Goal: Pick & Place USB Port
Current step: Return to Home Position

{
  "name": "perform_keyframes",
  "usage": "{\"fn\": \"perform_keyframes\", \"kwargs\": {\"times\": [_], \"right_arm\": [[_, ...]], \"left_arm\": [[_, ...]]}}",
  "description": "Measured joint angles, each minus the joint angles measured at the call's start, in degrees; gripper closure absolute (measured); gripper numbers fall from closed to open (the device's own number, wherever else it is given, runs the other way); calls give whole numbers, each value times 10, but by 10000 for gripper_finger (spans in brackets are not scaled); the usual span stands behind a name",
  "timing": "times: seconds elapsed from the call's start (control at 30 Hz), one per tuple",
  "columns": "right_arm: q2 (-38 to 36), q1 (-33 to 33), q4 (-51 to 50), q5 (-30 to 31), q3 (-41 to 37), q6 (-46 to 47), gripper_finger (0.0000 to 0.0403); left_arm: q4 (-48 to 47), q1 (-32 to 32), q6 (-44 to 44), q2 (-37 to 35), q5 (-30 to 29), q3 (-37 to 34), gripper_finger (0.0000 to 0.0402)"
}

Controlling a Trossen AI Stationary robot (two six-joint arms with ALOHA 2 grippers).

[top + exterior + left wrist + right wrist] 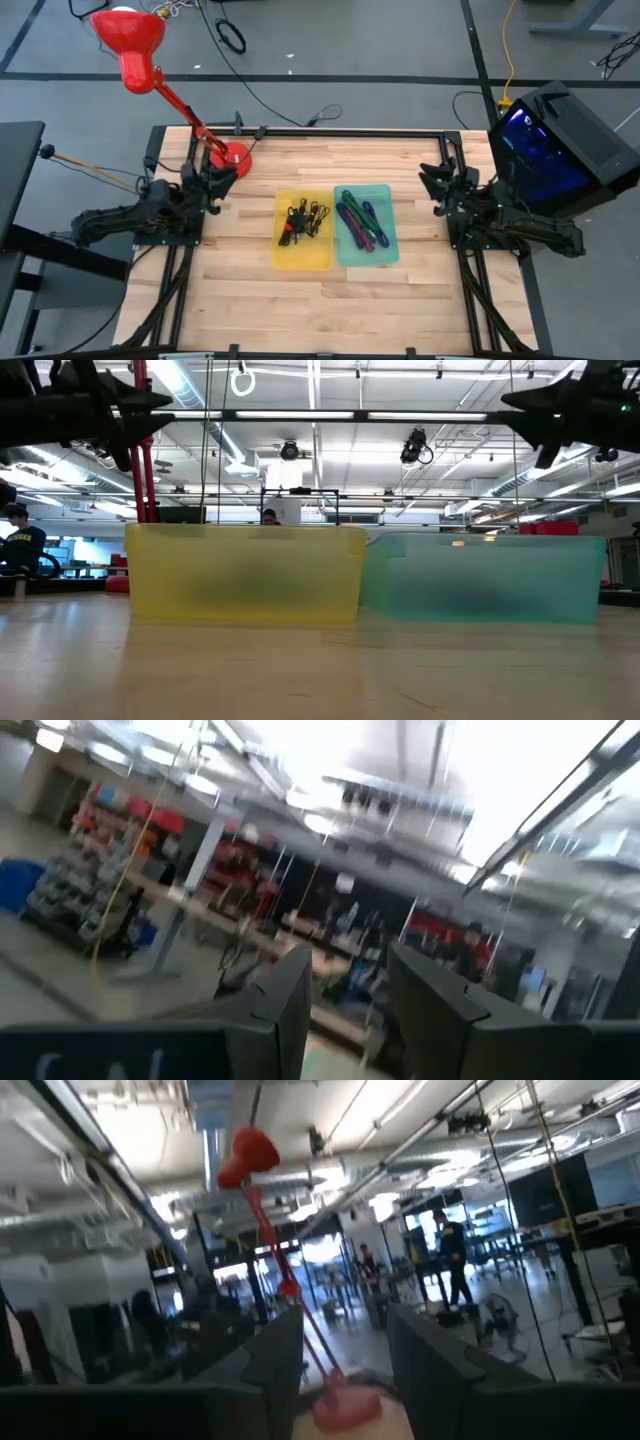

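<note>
A yellow bin [303, 232] at the table's middle holds a tangle of black cables with a little red [303, 222]. Beside it on the right, a teal bin [366, 226] holds green, blue and pink cables [360, 223]. In the low view the yellow bin [245, 574] and the teal bin [483, 577] stand side by side. My left gripper [220, 180] is raised at the table's left side, open and empty; its fingers [345, 1005] frame only the room. My right gripper [436, 185] is raised at the right side, open and empty [345, 1365].
A red desk lamp stands with its base [233, 157] on the far left of the table, its shade [130, 40] reaching beyond the far-left corner. A black computer case with blue light [562, 140] sits off the table's right. Bare wood lies near both bins.
</note>
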Motion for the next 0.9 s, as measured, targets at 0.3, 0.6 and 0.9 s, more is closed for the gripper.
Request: {"fn": "perform_keyframes", "kwargs": {"times": [0.3, 0.6, 0.9], "right_arm": [[0, 0, -124, -68, 0, -17, 252], [0, 0, -235, -111, 0, -47, 252], [2, 0, -234, -108, 0, -99, 252]], "left_arm": [[-157, 0, 0, 0, 0, 0, 264], [-193, 0, 0, 1, 2, 1, 264], [-190, 0, 0, 4, 0, 0, 264]]}}
